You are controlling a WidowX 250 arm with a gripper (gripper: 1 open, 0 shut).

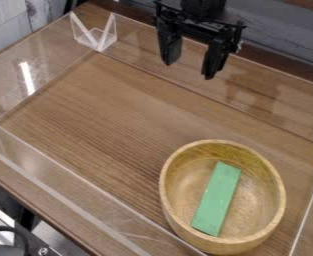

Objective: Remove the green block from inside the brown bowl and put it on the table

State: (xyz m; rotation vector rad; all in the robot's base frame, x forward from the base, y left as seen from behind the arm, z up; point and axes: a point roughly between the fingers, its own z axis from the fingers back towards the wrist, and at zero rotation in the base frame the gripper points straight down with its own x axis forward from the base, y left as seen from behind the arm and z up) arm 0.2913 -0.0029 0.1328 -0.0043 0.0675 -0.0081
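Gripping the green block (218,199) inside the brown bowl (167,190) requires a mid-length grasp across its narrow sides; likely light, rigid. Gripper (192,61): released, fingers apart.

In the upper left of the frame I see a small clear wire-like stand (96,36), with a V shape, upright. In the lower left corner there are black cables (15,232), which curve near the edge. Beside them, at the bottom, lies something small and whitish (47,252); what it is, I cannot tell.
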